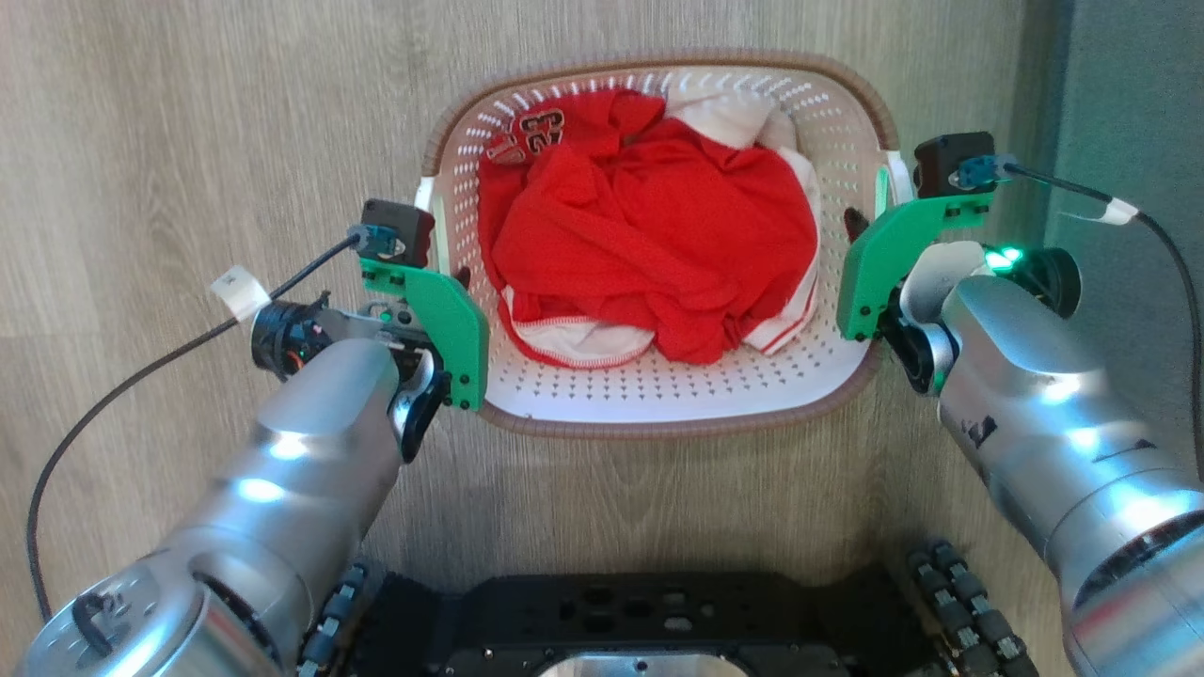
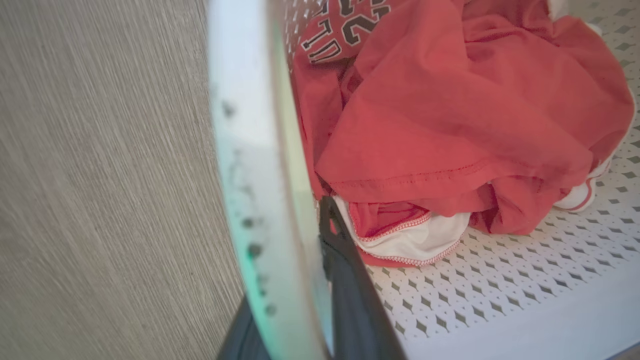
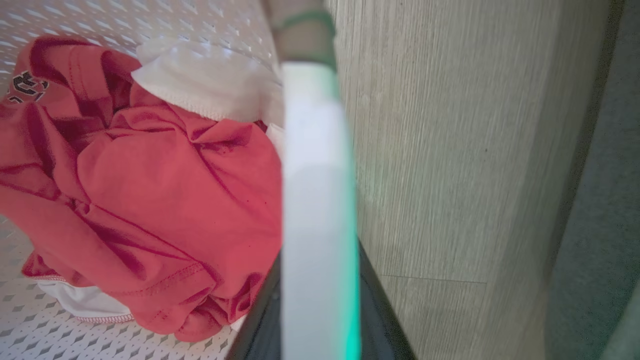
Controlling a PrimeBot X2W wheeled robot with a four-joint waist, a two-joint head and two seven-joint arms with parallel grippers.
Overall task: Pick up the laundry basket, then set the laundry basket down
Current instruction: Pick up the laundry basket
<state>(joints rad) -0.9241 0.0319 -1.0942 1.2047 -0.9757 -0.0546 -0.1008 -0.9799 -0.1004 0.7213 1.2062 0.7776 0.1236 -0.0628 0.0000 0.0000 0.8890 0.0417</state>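
- The left pincer (image 1: 451, 282) is gripping the laundry basket's (image 1: 658, 429) left handle (image 2: 260, 150), one finger on each side.
- The right pincer (image 1: 870, 221) is clamping the right handle (image 3: 315, 175) likewise, probably to balance the lift.
- The basket, carrying a red jersey (image 1: 649, 235), is sitting over the wood floor (image 1: 188, 141); whether it is lifted, I cannot tell.

- Indoors, in what looks like a room of a home or a mock-up of one.
- Pale wood-grain plank floor (image 1: 188, 141), bordered on the right by a grey-green, carpet-like strip (image 1: 1129, 94).
- A household laundry basket (image 1: 658, 390) filled with crumpled red and white clothes (image 1: 649, 235).
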